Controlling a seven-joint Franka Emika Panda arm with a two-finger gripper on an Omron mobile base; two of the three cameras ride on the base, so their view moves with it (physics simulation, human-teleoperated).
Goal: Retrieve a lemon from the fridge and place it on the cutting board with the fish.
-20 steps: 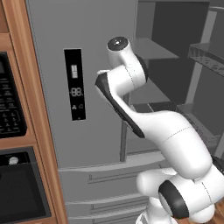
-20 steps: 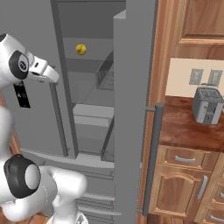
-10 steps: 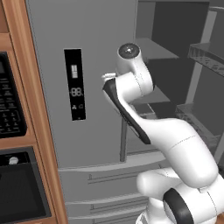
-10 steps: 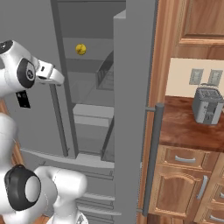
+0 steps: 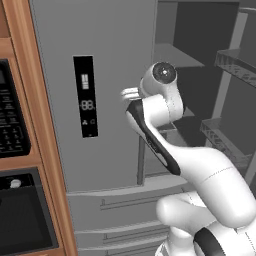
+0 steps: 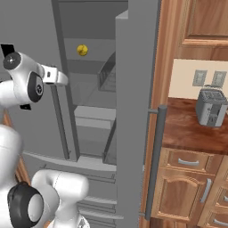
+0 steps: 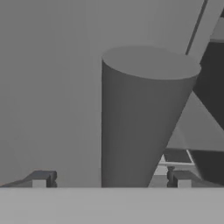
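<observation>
Oven point(image 5: 20, 215) and keypad sat at the far left in wood cabinetry. Beside them we saw the fridge point(image 5: 95, 60) with its black display panel point(image 5: 86, 96), left door closed and right door swung open. Our tool point(image 7: 111, 179) faced the left door's vertical handle point(image 7: 140, 118), which rose between its spread fingertips point(image 7: 40, 178); it held nothing. The lemon point(image 6: 82, 50) lay on an upper fridge shelf, toward its back. Further right, a toaster point(image 6: 212, 107) stood on the counter point(image 6: 187, 133).
</observation>
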